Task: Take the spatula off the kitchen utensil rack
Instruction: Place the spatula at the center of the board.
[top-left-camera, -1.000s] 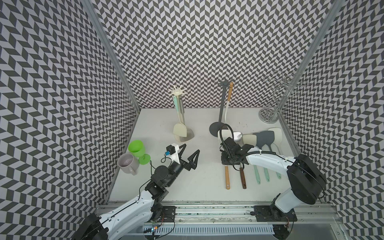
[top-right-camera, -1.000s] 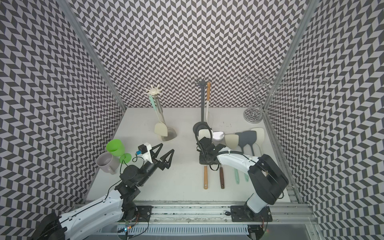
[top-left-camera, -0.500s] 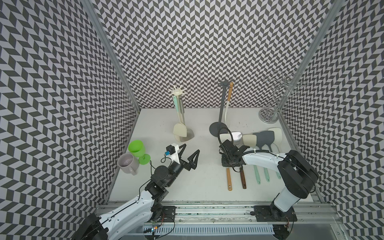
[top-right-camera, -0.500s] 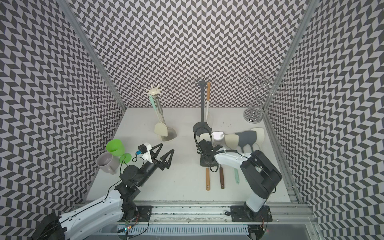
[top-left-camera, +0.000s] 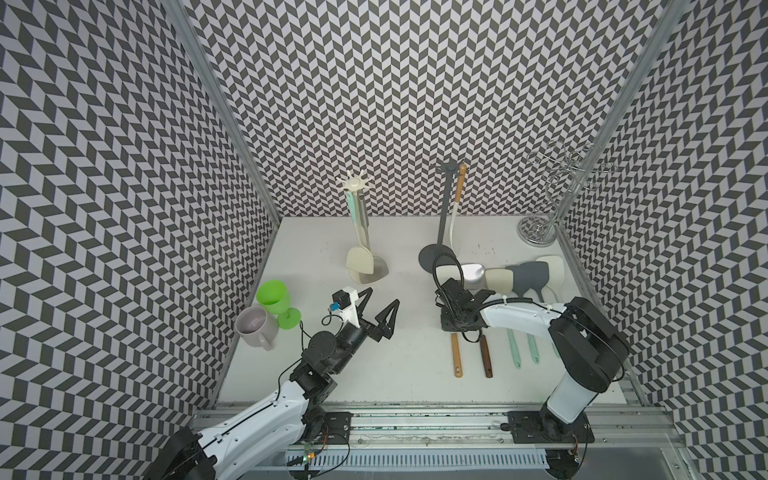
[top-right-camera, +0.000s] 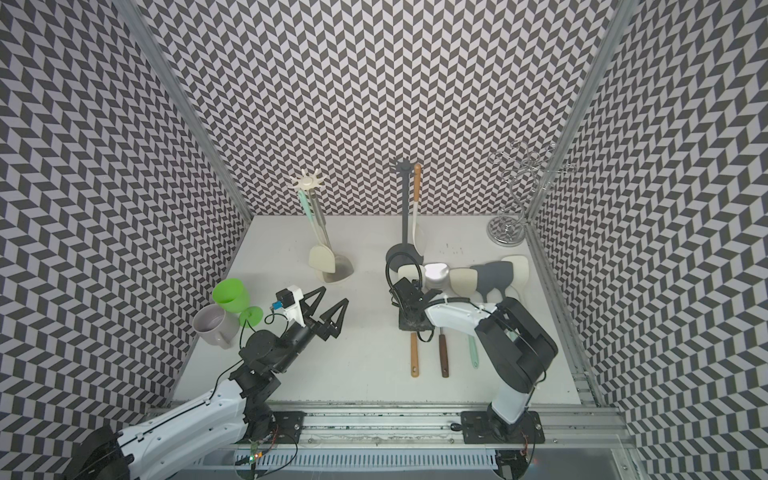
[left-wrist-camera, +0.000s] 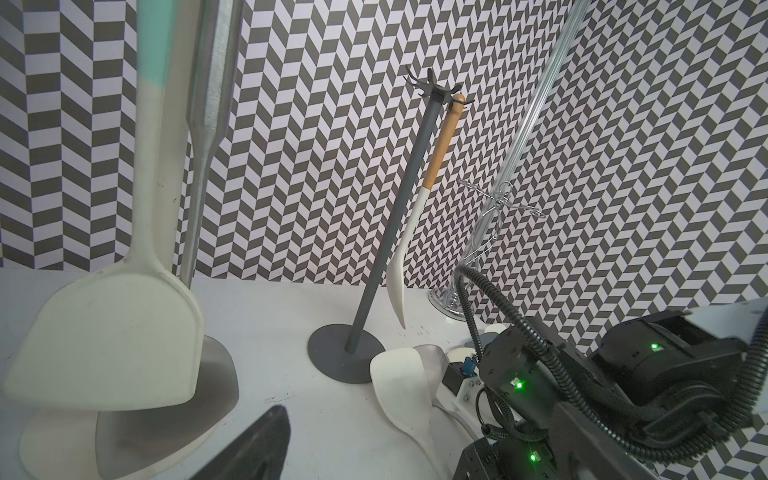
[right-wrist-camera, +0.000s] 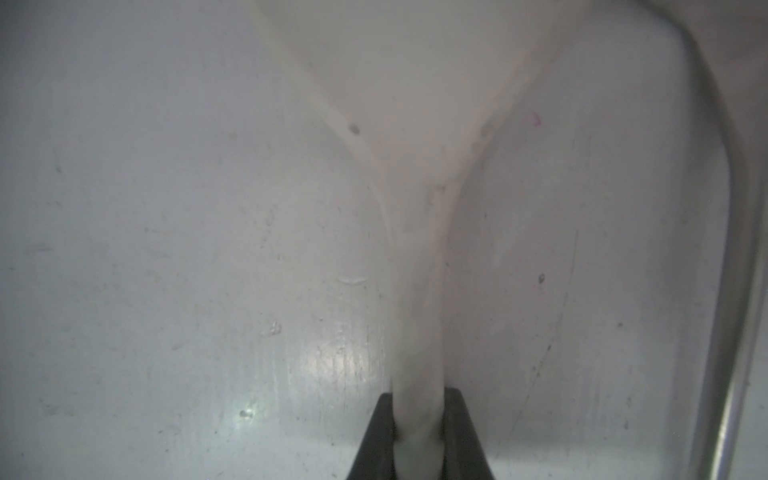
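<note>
My right tool (right-wrist-camera: 419, 419) is clenched on the neck of the cream spatula (right-wrist-camera: 415, 249). It is held low so the spatula lies flat on the table (top-left-camera: 399, 374), beside the row of utensils (top-left-camera: 519, 278) near the right edge and clear of the dark rack (top-left-camera: 446, 216). My left tool (top-left-camera: 383, 296) hangs released over mid-table, out of the way.

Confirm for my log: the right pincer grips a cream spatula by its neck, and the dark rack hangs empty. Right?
Not empty: a wooden-handled utensil hangs on the dark rack, per the left wrist view. The right pincer does grip the cream spatula by its neck.
</note>
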